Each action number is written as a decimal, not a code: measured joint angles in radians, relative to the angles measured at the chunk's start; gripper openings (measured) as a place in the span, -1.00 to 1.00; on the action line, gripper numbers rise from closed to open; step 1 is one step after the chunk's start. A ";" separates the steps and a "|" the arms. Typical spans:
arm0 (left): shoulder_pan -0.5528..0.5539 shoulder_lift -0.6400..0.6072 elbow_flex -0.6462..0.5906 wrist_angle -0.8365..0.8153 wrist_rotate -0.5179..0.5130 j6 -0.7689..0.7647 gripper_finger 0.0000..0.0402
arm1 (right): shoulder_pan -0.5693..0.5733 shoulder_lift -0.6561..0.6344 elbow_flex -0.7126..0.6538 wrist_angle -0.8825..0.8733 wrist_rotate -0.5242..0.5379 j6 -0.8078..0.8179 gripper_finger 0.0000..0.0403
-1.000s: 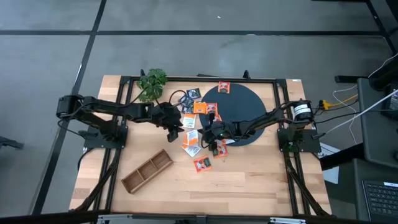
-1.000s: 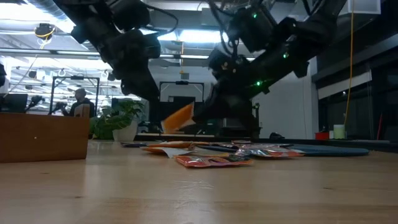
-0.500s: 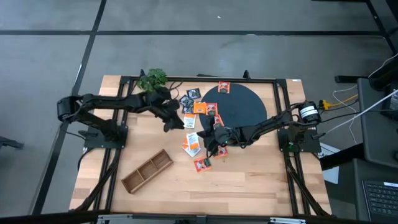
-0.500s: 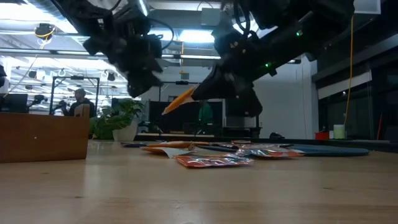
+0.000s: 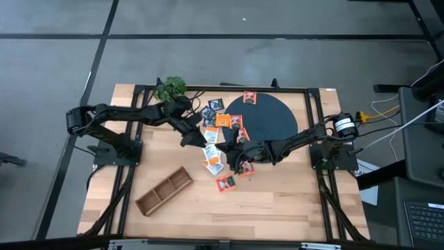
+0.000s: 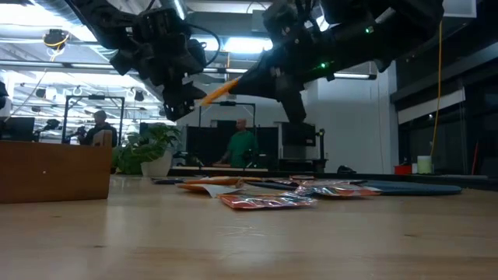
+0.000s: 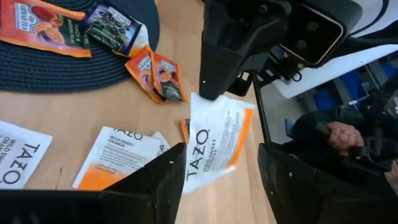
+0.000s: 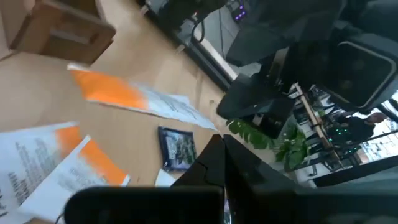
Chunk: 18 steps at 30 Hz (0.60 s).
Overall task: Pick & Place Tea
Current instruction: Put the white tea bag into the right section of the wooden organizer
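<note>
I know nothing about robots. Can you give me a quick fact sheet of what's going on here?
Right gripper: shut on a white and orange sachet, held above the table
Left gripper: open, facing that sachet
Other sachets: scattered on the table and the dark disc
Wooden tray: lying apart from the sachets
Plant: at the table's edge

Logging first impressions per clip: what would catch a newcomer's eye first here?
The white-and-orange sachet held in the air by the right gripper, above the table's middle, with the open left gripper facing it as if to take it. Next, the other sachets scattered beside and on the dark disc, and the wooden tray lying apart toward the front left.
</note>
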 joint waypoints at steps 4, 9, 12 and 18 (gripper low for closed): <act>-0.003 0.000 0.000 0.000 -0.004 0.001 -0.02 | 0.000 0.000 0.000 0.042 -0.001 -0.023 -1.00; -0.002 0.000 0.000 0.000 -0.017 0.002 -0.02 | -0.001 0.000 0.000 0.080 -0.001 -0.059 -1.00; -0.011 0.000 0.000 0.000 -0.017 0.004 -0.02 | -0.008 0.000 0.000 0.108 -0.002 -0.061 -1.00; -0.029 0.000 0.000 0.009 -0.017 0.004 -0.03 | -0.026 0.000 0.000 0.138 0.000 -0.068 -1.00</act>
